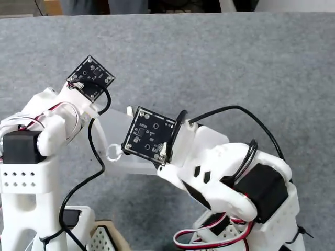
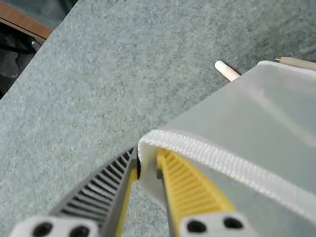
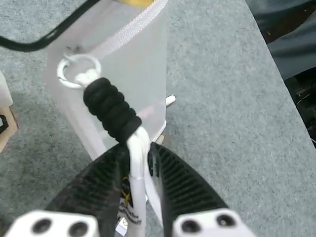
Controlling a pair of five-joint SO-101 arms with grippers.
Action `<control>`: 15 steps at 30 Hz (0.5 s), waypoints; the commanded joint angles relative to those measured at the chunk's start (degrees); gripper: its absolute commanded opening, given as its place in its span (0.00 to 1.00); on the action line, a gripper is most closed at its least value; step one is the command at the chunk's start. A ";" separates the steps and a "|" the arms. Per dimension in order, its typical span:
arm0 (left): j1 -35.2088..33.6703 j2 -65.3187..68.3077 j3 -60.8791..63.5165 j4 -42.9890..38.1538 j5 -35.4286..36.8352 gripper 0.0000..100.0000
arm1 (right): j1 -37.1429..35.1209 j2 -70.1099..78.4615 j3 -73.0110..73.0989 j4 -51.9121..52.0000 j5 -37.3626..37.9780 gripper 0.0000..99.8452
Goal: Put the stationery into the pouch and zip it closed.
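Grey worktop (image 1: 235, 57) below. Pinching pouch (image 2: 247, 123) corner hem tight in left tool (image 2: 147, 170); clamping black-wrapped zipper cord (image 3: 111, 111) tight in right tool (image 3: 139, 158).

Nothing here can be read from where I stand — the small printed label (image 3: 125, 213) beside the pull cord (image 3: 137, 158) of the pouch (image 3: 133, 59) is too blurred.

The pouch (image 1: 116, 129) was translucent white and soft-walled, with a woven white edge (image 2: 212, 155). It lay stretched between my two arms over the grey mat. My left gripper (image 2: 146, 169) pinched one corner. A white ring (image 3: 79, 70) hung at the zip end, tied to a white cord (image 3: 138, 160) wrapped in black, and my right gripper (image 3: 140, 148) clamped that cord. A white pen (image 2: 224, 70) poked out past the pouch's side. I couldn't tell whether it was inside or beneath.
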 commanded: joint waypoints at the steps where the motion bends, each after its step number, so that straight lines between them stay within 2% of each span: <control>1: -0.22 -0.18 -0.66 0.79 -0.35 0.03 | 0.62 -0.57 -0.13 -0.18 -0.53 0.01; 6: -0.31 -0.53 -0.92 2.11 -0.44 0.03 | 0.70 -0.57 -0.13 -0.18 -0.53 0.01; 11: -0.04 0.00 -8.75 13.19 -0.09 0.03 | 0.88 -0.66 -0.13 -0.44 -0.53 0.01; 15: -0.40 0.00 -13.14 16.26 7.03 0.03 | 0.97 -0.92 -0.31 -2.29 -3.52 0.01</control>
